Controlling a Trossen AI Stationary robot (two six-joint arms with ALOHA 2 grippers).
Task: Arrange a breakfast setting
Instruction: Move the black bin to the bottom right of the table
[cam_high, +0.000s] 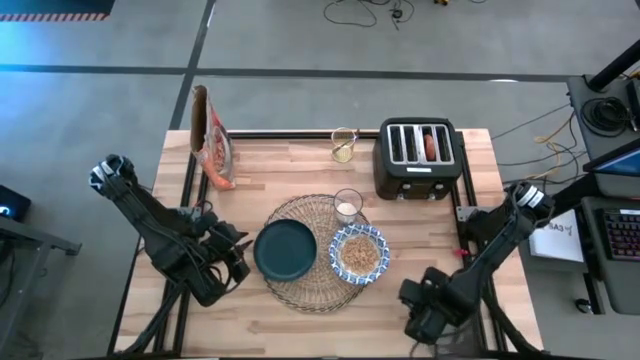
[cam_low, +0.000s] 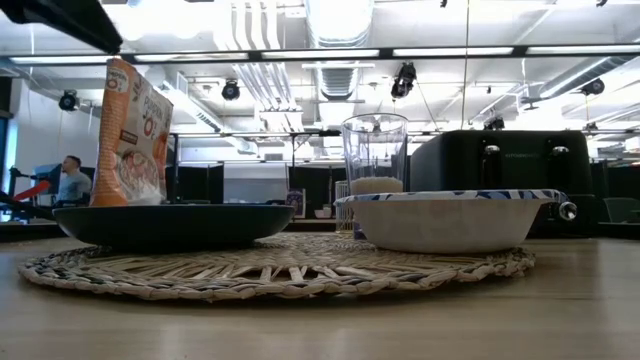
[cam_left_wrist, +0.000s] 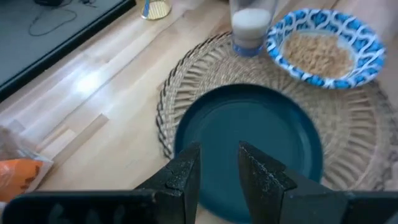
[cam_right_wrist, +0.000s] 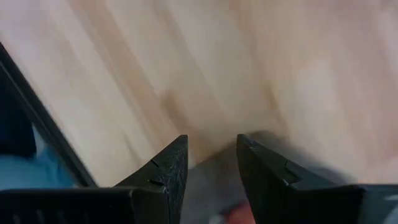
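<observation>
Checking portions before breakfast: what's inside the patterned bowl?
The blue-and-white bowl holds tan cereal-like flakes, seen from above. From table height its wall hides them; anything beneath the flakes is covered.

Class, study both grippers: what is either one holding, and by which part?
Nothing is held. The left gripper hangs part open just left of the dark teal plate; the right gripper is open above bare table.

A round straw placemat (cam_high: 312, 256) lies flat in the middle of the wooden table. A dark teal plate (cam_high: 285, 250) sits on its left part and is empty. A blue-and-white bowl (cam_high: 359, 254) with brown cereal inside sits on the mat's right edge. A small clear glass (cam_high: 348, 206) stands upright at the mat's far edge, just behind the bowl, with something white in it.
</observation>
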